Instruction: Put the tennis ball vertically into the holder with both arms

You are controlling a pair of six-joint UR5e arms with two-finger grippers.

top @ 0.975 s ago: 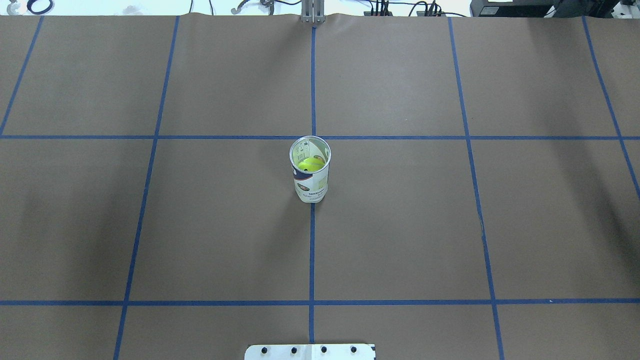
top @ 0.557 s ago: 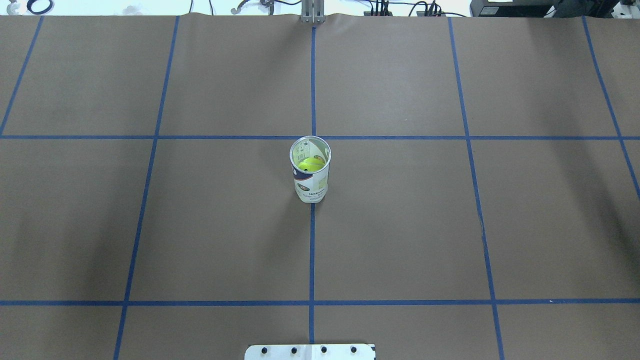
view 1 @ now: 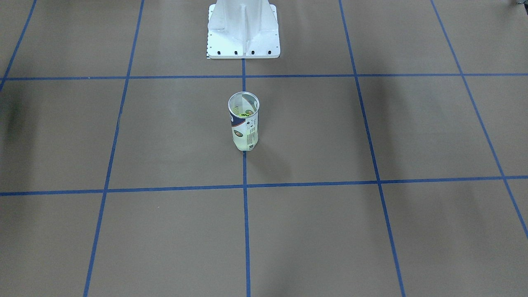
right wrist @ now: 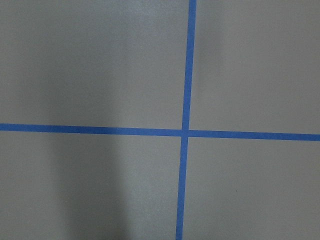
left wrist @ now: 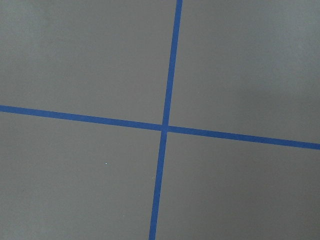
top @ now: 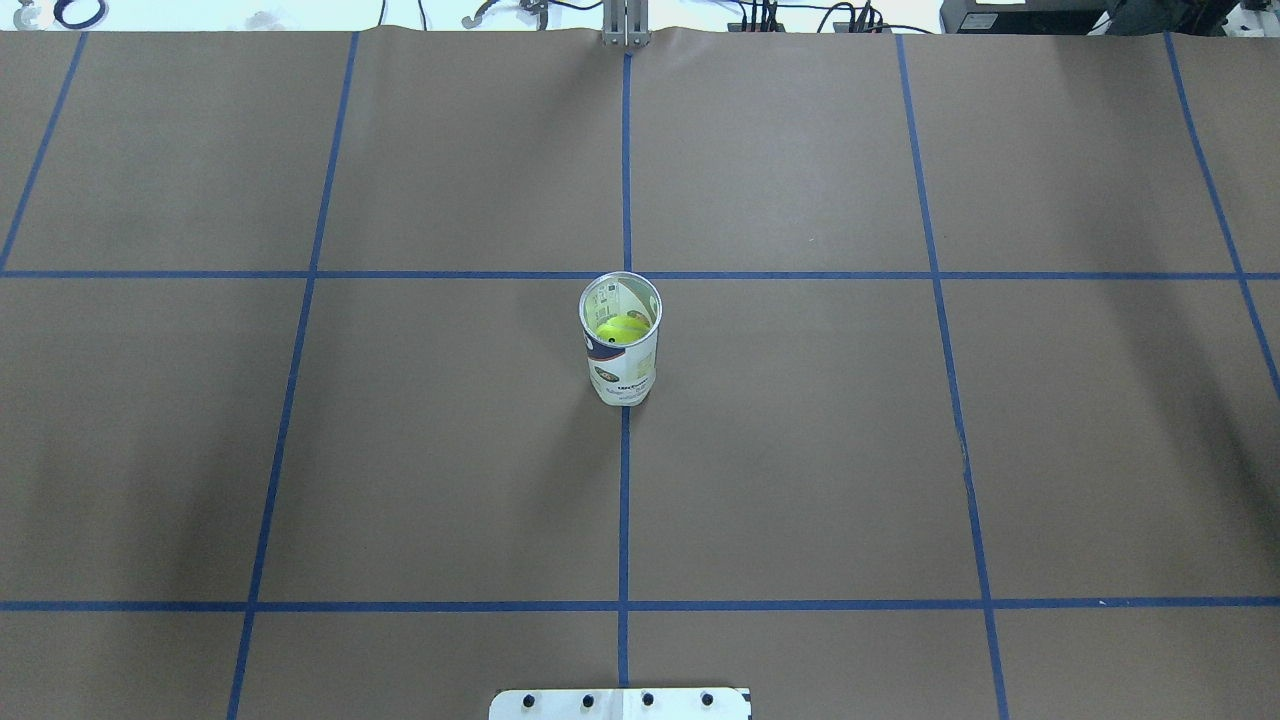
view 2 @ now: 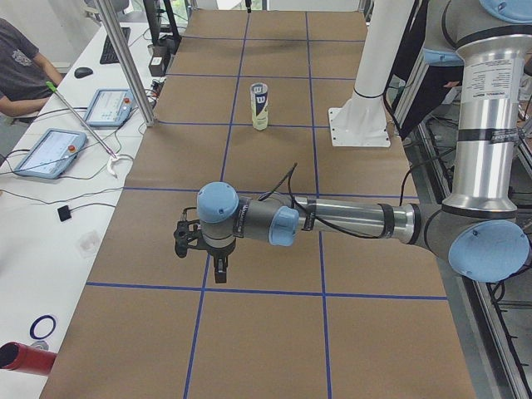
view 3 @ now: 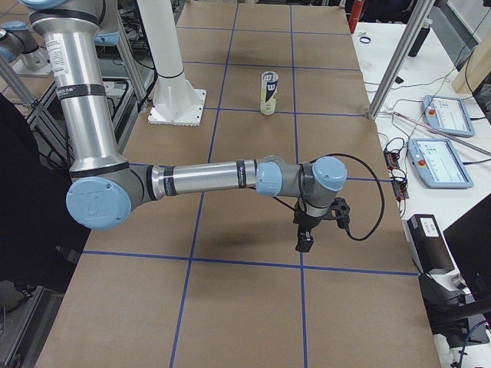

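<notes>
The holder (top: 620, 345) stands upright at mid-desk, on the centre line of blue tape (top: 623, 500) and just on my side of where that line crosses the far cross line. Its silver rim is open to the top. The tennis ball (top: 621, 329) sits inside it, yellow-green, seen down through the open mouth. The desk (top: 800, 450) is covered in brown paper; the white pedestal base (view 1: 243, 29) is at my edge, in line with the holder. My left tool (view 2: 219, 271) points down over the desk's left end, close to a tape crossing and well apart from the holder. My right tool (view 3: 304, 242) points down likewise over the right end, also well apart. Both show only in the side views, so I cannot tell whether either is released or clenched. Both wrist views show only brown paper and one tape crossing.
</notes>
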